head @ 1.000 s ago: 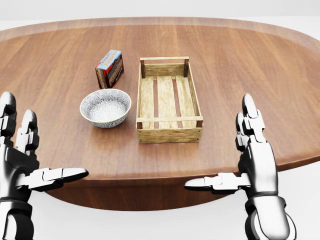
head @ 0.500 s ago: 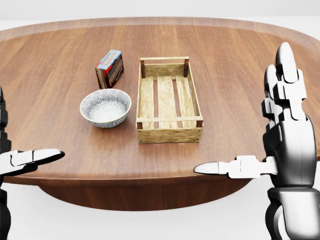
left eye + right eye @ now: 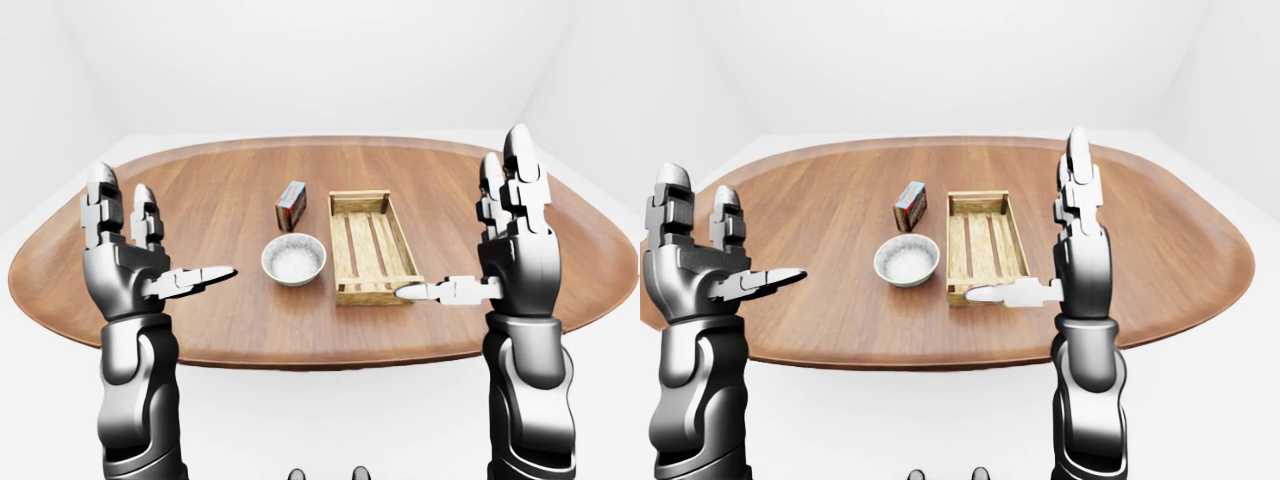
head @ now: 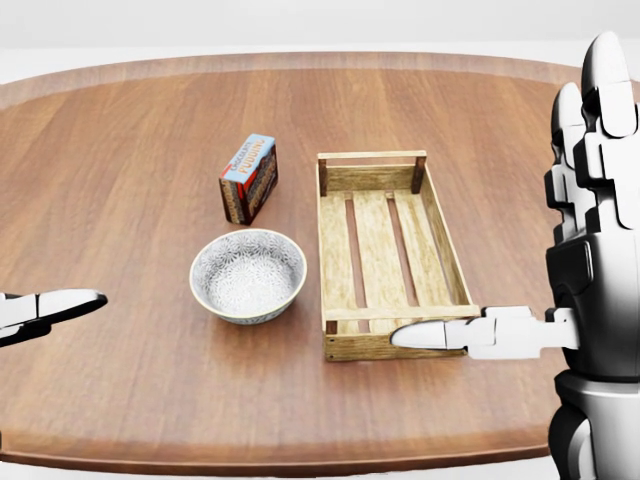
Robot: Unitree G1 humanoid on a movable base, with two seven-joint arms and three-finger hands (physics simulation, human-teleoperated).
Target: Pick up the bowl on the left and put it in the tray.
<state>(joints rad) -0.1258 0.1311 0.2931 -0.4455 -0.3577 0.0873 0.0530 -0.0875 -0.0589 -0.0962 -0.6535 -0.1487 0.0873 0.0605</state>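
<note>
While the left hand (image 3: 125, 270) and right hand (image 3: 520, 260) hover at the counter's (image 4: 120, 150) near edge, fingers (image 3: 101, 200) spread and holding nothing, the bowl (image 4: 247, 275) sits untouched just left of the tray (image 4: 350, 348), not touching it. Judgement: the left hand should approach from the left and pinch the bowl's rim. A small box (image 4: 249, 178) stands near, above the bowl in the head view. It may crowd a long reach.

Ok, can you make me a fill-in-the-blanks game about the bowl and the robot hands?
1. In the head view, the bowl sits just ___ of the tray.
2. The small box stands above the ___ in that view.
3. The left robot hand and the right robot hand are both ___, holding nothing.
Missing words: left, bowl, open.
</note>
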